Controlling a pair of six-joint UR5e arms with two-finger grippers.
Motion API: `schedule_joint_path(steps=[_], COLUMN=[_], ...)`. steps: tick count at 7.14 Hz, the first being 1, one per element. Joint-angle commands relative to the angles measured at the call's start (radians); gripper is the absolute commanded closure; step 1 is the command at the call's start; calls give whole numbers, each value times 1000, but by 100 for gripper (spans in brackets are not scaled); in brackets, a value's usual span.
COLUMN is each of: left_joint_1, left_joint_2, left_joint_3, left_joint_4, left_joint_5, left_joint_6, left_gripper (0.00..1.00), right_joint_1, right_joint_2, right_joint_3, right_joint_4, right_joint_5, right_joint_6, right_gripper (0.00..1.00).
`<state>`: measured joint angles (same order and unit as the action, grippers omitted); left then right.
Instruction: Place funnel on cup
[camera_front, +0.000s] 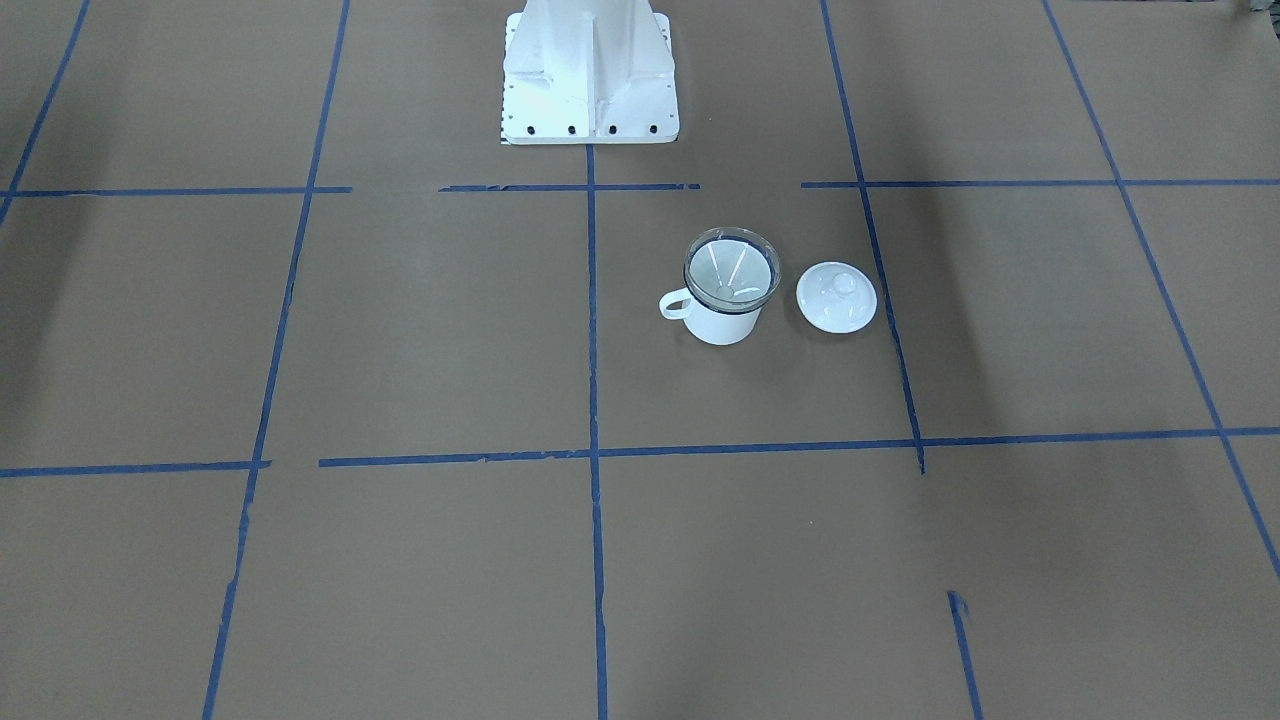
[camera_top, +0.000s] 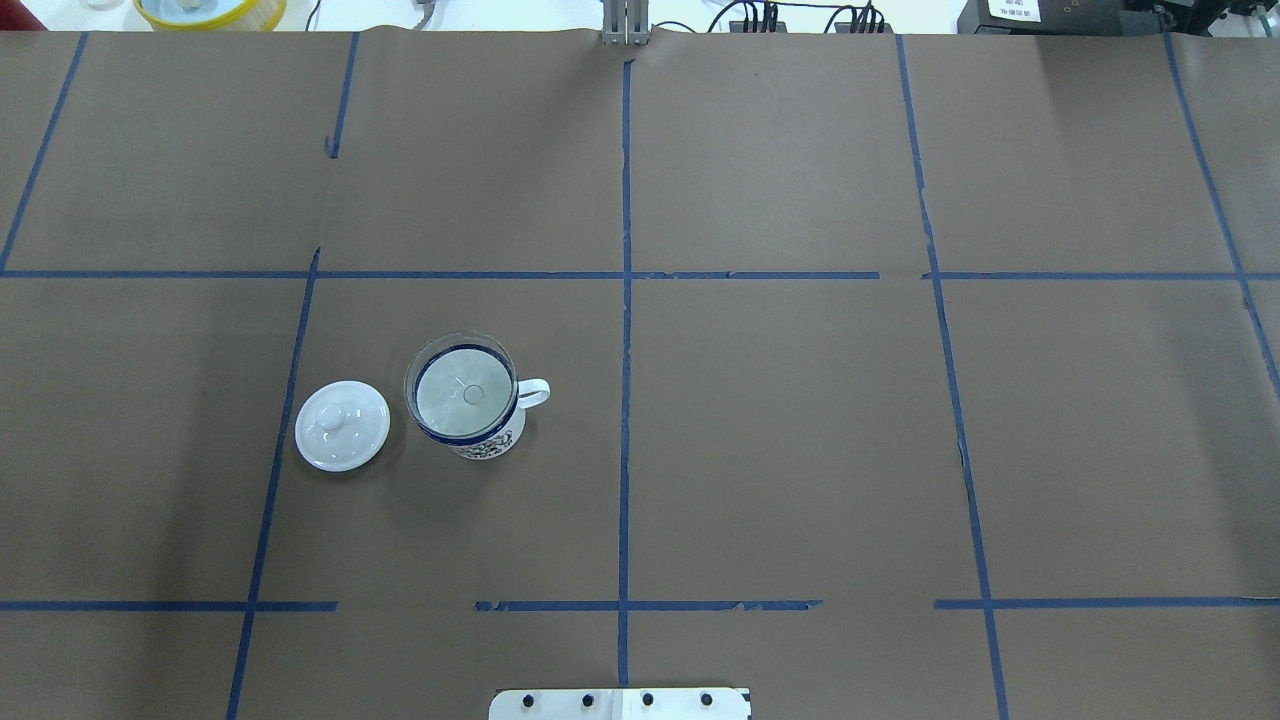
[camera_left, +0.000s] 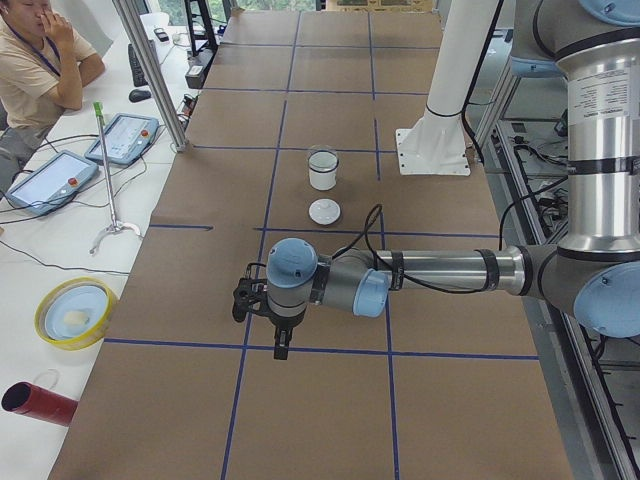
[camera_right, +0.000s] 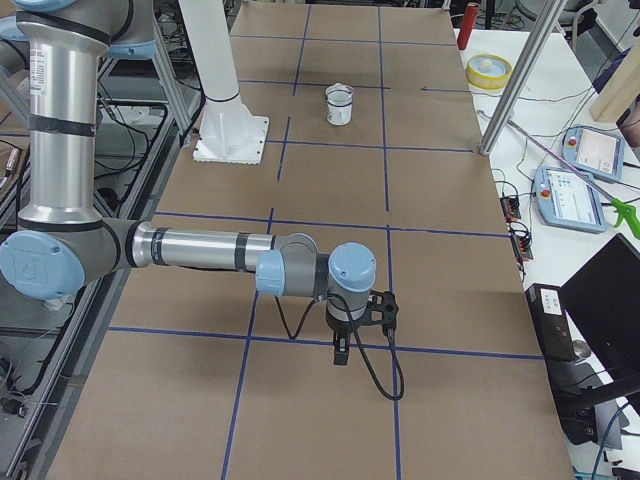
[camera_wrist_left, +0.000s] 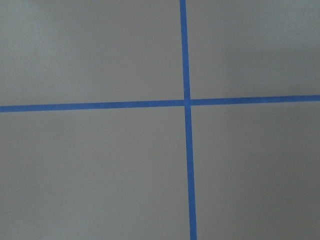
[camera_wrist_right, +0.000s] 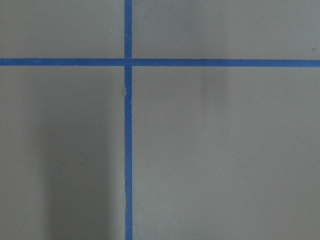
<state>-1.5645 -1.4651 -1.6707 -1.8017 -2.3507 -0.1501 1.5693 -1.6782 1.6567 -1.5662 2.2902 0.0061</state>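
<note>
Funnel (camera_front: 731, 270) sat in the cup (camera_front: 722, 322), lid (camera_front: 836, 297) just beside. Left gripper (camera_left: 281, 348) and right gripper (camera_right: 341, 355) hung far off; I couldn't tell whether either was open. My worry: the funnel looked loose, so a bump could tip it.

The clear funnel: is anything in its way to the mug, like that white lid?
Nothing visible is in its way. The funnel already sits in the open mouth of the cup. The white lid lies beside the cup, apart from it, and does not cover it.
</note>
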Motion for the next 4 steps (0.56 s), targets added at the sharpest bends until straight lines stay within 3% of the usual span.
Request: schedule_joint_path(steps=[1,3,4], left_joint_1=[4,4,-3], left_joint_2=[-59,-60,-60], left_joint_3=[-7,-7,-15], left_joint_4=[107,140,219], left_joint_5=[2,-5,-4], left_joint_6=[-71,33,61], left_gripper=[0,0,0], right_joint_1=[0,0,0], right_joint_2=[0,0,0], right_joint_3=[0,0,0], right_joint_4=[0,0,0], right_joint_5=[0,0,0], right_joint_6=[0,0,0], right_gripper=[0,0,0])
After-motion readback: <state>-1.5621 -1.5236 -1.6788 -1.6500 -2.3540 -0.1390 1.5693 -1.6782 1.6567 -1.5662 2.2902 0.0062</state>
